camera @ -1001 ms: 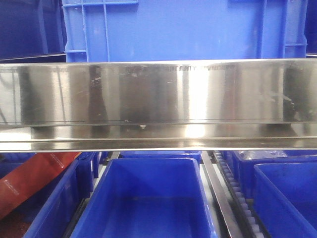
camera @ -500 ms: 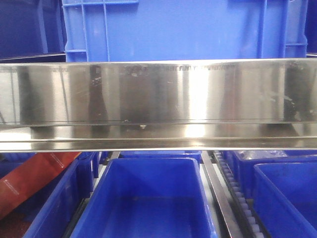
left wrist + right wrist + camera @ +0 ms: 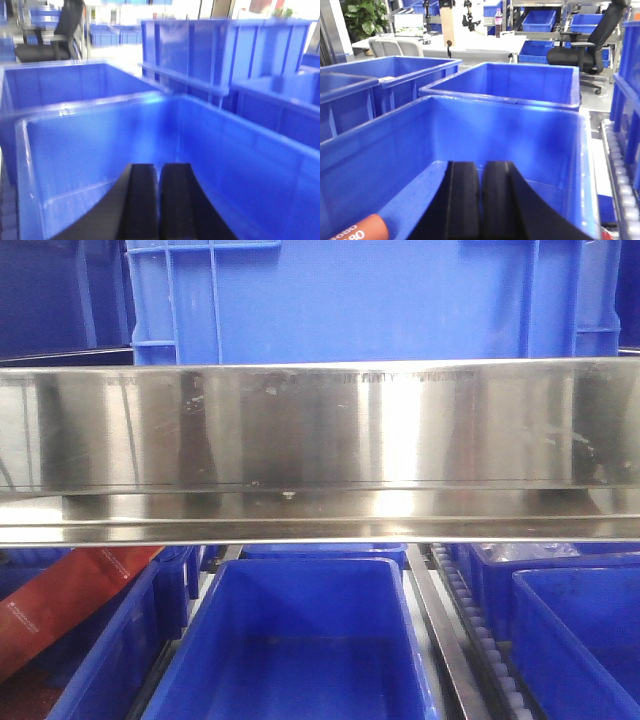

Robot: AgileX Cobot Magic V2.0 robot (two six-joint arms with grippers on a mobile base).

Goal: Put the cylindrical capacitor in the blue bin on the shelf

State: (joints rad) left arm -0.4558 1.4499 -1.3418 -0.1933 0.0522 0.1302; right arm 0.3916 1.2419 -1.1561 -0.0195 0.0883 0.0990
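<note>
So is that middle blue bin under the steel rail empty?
Looks empty: the bin's visible floor is bare blue plastic. Its near end is cropped.

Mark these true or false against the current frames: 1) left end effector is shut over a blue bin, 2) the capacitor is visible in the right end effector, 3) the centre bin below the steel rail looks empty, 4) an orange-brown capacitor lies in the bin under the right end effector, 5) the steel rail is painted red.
1) True. The left end effector has its fingers together above a blue bin.
2) False. The right end effector is shut with nothing visible between its fingers; the capacitor lies in the bin.
3) True. The centre bin shows only bare floor.
4) True. The orange-brown capacitor lies at the lower left.
5) False. The steel rail is shiny bare metal.
</note>
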